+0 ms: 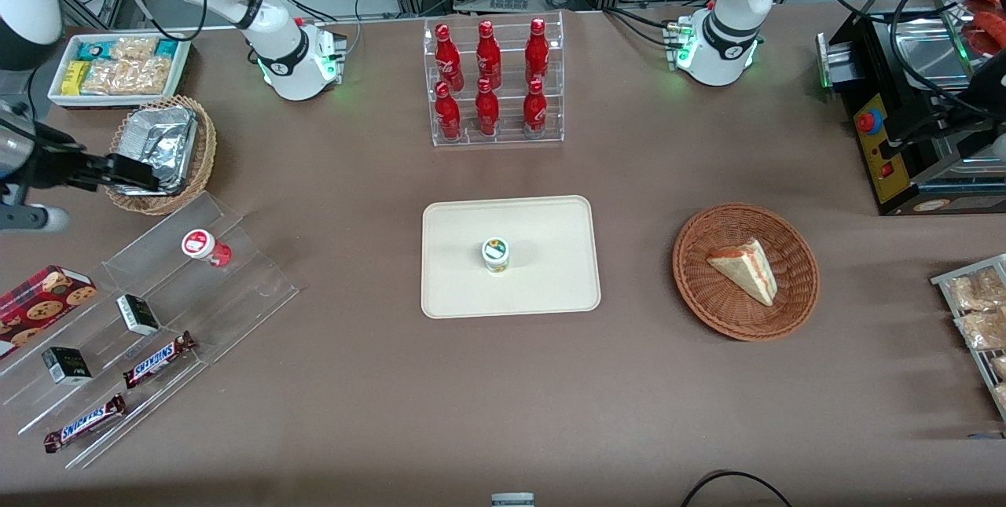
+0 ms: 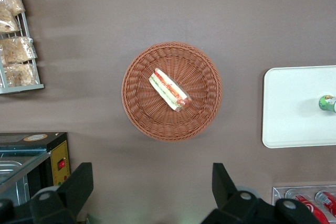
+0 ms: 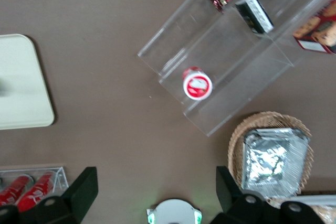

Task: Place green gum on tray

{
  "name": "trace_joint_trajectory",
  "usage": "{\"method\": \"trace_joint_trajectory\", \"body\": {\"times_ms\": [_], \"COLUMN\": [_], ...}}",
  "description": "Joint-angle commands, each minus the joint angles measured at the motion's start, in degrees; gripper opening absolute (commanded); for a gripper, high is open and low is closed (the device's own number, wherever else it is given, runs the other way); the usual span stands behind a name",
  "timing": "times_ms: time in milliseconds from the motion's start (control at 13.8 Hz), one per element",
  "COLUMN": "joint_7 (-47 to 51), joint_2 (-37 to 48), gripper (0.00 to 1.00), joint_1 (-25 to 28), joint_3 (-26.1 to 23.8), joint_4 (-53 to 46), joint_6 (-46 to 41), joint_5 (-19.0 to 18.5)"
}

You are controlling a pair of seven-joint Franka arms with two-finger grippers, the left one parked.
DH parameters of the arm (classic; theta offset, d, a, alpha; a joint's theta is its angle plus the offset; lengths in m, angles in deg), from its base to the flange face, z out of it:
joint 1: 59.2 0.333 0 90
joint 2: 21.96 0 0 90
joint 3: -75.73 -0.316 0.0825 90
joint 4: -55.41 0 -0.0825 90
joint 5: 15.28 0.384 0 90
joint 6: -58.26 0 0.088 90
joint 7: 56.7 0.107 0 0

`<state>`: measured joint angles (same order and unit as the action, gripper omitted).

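From the front camera I start at the working arm's end of the table, where my gripper (image 1: 145, 174) hangs over the round wicker basket (image 1: 161, 155) that holds foil packets. Its fingers (image 3: 81, 192) stand wide apart with nothing between them, as the right wrist camera shows.

Just nearer the front camera than the basket, I see the clear stepped display stand (image 1: 157, 318) with the red gum (image 1: 206, 247) upright on its middle step. On that step and the one below lie two small dark boxes (image 1: 137, 314) and two Snickers bars (image 1: 159, 359).

Moving toward the middle of the table, I see the tray (image 1: 511, 256) lying flat. The green gum (image 1: 496, 255) stands upright on it, about at its centre, lid up. It is well apart from my fingers and nothing touches it.

Farther from the front camera than the tray is a clear rack of red bottles (image 1: 491, 78).

Toward the parked arm's end sits a brown wicker basket (image 1: 745, 271) with a wrapped sandwich (image 1: 745, 270) in it.
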<state>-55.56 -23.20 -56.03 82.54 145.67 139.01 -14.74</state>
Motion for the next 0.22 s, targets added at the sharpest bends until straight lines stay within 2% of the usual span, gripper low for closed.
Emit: {"method": "trace_joint_trajectory", "body": {"times_ms": [0,145], "joint_7": [0.0,0.0], "joint_2": [3.0,3.9], "gripper": [1.00,1.00], "joint_1": [-2.4,-3.2], "joint_3": [-2.3,-2.4], "joint_4": [1.6,1.6], "joint_6": [-2.7,-3.3], "joint_5": [-1.5,-1.4]}}
